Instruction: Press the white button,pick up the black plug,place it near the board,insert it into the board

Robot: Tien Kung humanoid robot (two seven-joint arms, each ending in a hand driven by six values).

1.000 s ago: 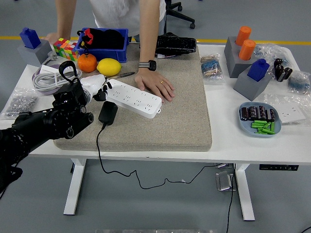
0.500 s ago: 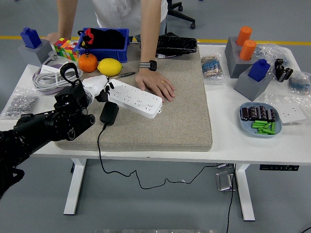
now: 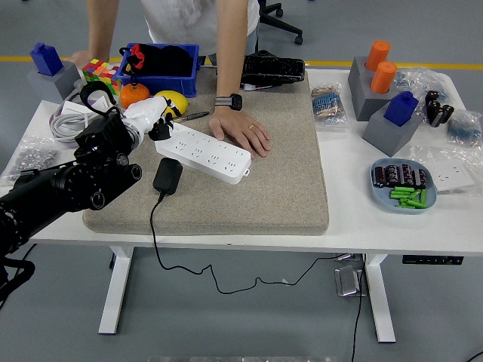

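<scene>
My left arm (image 3: 68, 185) comes in from the lower left and reaches up across the grey mat (image 3: 256, 181), the black forearm angled toward the far side. My left hand (image 3: 147, 117), in its white covering, sits at the left end of the white power strip (image 3: 204, 152), with dark fingertips (image 3: 161, 133) curled down at that end. They grasp nothing; whether a fingertip actually touches the strip's button I cannot tell, because the hand covers that spot.

The power strip lies slantwise on the mat, its left end under my hand and its right end pointing toward the near side. The black plug (image 3: 167, 175) lies on the mat just beside the strip's near edge, apart from my hand, its cable (image 3: 155, 234) running off the table's front edge.

A person stands at the far side, one hand (image 3: 241, 130) resting flat on the mat, touching the strip's far edge. An orange (image 3: 134, 93) and a lemon (image 3: 175, 102) sit just beyond my hand.
</scene>
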